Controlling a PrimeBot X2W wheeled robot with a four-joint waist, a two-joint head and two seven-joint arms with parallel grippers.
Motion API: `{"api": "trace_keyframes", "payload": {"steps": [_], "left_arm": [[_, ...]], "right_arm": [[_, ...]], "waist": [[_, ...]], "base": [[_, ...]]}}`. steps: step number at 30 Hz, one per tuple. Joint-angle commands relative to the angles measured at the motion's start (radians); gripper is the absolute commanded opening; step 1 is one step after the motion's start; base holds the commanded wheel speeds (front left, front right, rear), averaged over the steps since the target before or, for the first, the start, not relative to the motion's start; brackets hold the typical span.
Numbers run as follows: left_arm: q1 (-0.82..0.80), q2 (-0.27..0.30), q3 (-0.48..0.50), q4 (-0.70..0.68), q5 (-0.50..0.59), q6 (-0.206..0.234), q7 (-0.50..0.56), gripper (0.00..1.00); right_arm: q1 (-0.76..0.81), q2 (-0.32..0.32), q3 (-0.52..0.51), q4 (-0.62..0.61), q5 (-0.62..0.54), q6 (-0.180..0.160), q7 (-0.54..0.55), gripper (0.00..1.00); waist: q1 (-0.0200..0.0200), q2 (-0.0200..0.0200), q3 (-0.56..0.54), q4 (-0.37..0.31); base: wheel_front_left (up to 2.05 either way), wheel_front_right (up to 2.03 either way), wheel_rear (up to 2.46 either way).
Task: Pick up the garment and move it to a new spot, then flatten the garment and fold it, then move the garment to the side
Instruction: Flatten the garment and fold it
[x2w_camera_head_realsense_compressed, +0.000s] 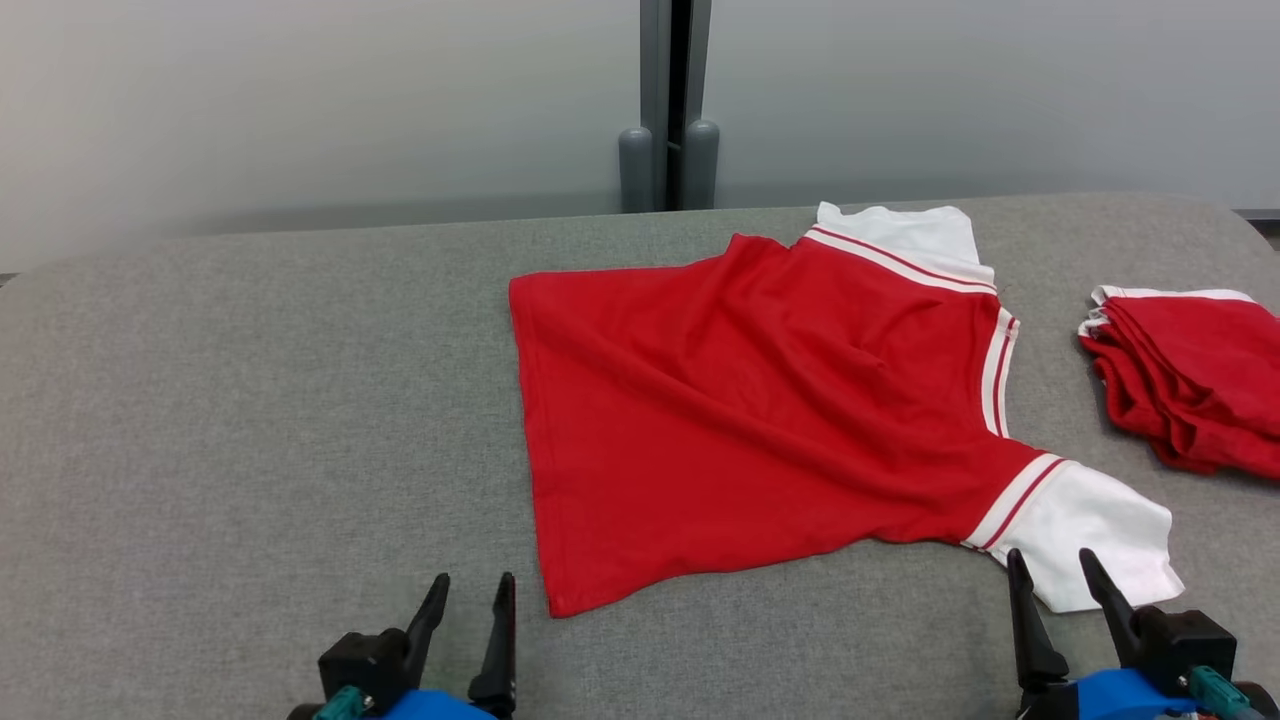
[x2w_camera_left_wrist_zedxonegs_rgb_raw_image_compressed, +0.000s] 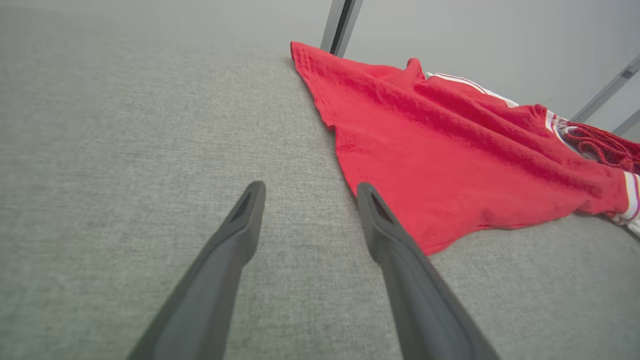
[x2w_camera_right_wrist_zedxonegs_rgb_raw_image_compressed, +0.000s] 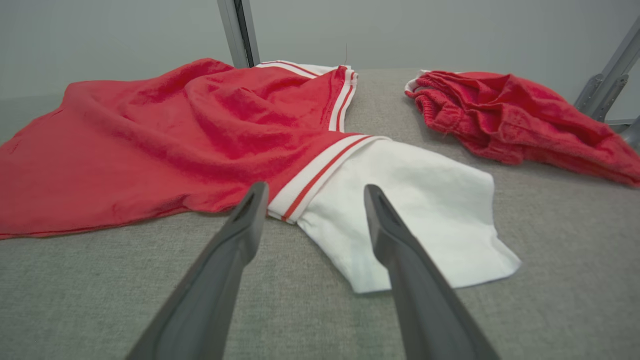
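A red garment (x2w_camera_head_realsense_compressed: 760, 420) with white sleeves and striped trim lies spread on the grey table (x2w_camera_head_realsense_compressed: 250, 400), hem to the left, collar to the right. Its near white sleeve (x2w_camera_head_realsense_compressed: 1085, 530) points toward my right gripper (x2w_camera_head_realsense_compressed: 1055, 565), which stands open just in front of it, holding nothing. My left gripper (x2w_camera_head_realsense_compressed: 475, 590) is open at the lower left, just left of the hem's near corner. The left wrist view shows the garment (x2w_camera_left_wrist_zedxonegs_rgb_raw_image_compressed: 450, 140) to the right of my open left gripper (x2w_camera_left_wrist_zedxonegs_rgb_raw_image_compressed: 310, 190). The right wrist view has the sleeve (x2w_camera_right_wrist_zedxonegs_rgb_raw_image_compressed: 425, 200) lying between and beyond my open right gripper (x2w_camera_right_wrist_zedxonegs_rgb_raw_image_compressed: 315, 192).
A second red garment (x2w_camera_head_realsense_compressed: 1195, 375), bunched with white trim, lies at the table's right edge; it also appears in the right wrist view (x2w_camera_right_wrist_zedxonegs_rgb_raw_image_compressed: 515, 120). A grey post (x2w_camera_head_realsense_compressed: 670, 110) stands behind the table against a pale wall.
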Motion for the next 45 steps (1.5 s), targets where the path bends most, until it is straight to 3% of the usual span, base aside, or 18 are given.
{"api": "trace_keyframes", "payload": {"steps": [1, 17, 18, 19, 20, 23, 34, 45], "left_arm": [[-0.016, 0.0, -0.022, 0.007, -0.013, -0.004, -0.001, 1.0], [-0.106, -0.005, -0.27, 0.224, -0.219, -0.013, 0.01, 1.0], [-0.111, -0.006, -0.279, 0.235, -0.23, -0.013, 0.011, 0.49], [-0.117, -0.005, -0.283, 0.244, -0.238, -0.013, 0.011, 0.11], [-0.123, -0.005, -0.283, 0.248, -0.245, -0.013, 0.012, 0.0], [-0.139, 0.0, -0.264, 0.244, -0.242, -0.013, 0.01, 0.0], [-0.078, 0.018, -0.004, 0.184, -0.105, 0.002, 0.001, 0.0], [-0.067, 0.004, 0.033, 0.176, -0.048, -0.008, 0.002, 0.0]], "right_arm": [[-0.008, 0.0, 0.002, 0.0, 0.007, 0.0, 0.0, 1.0], [-0.036, 0.0, -0.012, -0.013, 0.009, 0.0, 0.0, 1.0], [-0.037, 0.0, -0.013, -0.013, 0.009, 0.0, 0.0, 1.0], [-0.038, 0.0, -0.014, -0.014, 0.009, 0.0, 0.0, 1.0], [-0.038, 0.0, -0.016, -0.014, 0.008, 0.0, 0.0, 1.0], [-0.031, 0.0, -0.027, -0.016, 0.008, 0.0, 0.0, 1.0], [-0.042, 0.0, -0.107, 0.048, -0.01, 0.0, 0.0, 1.0], [-0.074, 0.0, -0.158, 0.196, -0.065, 0.0, 0.0, 1.0]], "waist": [[0.0, 0.0, 0.005, -0.006], [0.0, 0.0, 0.07, -0.082], [0.0, 0.0, 0.071, -0.083], [0.0, 0.0, 0.072, -0.083], [0.0, 0.0, 0.073, -0.082], [0.0, 0.0, 0.072, -0.072], [0.0, 0.0, 0.066, -0.019], [0.0, 0.0, 0.075, -0.005]], "base": [[0.0, 0.0, 0.0], [0.0, 0.0, 0.0], [0.0, 0.0, 0.0], [0.0, 0.0, 0.0], [0.0, 0.0, 0.0], [0.0, 0.0, 0.0], [0.0, 0.0, 0.0], [0.0, 0.0, 0.0]]}}
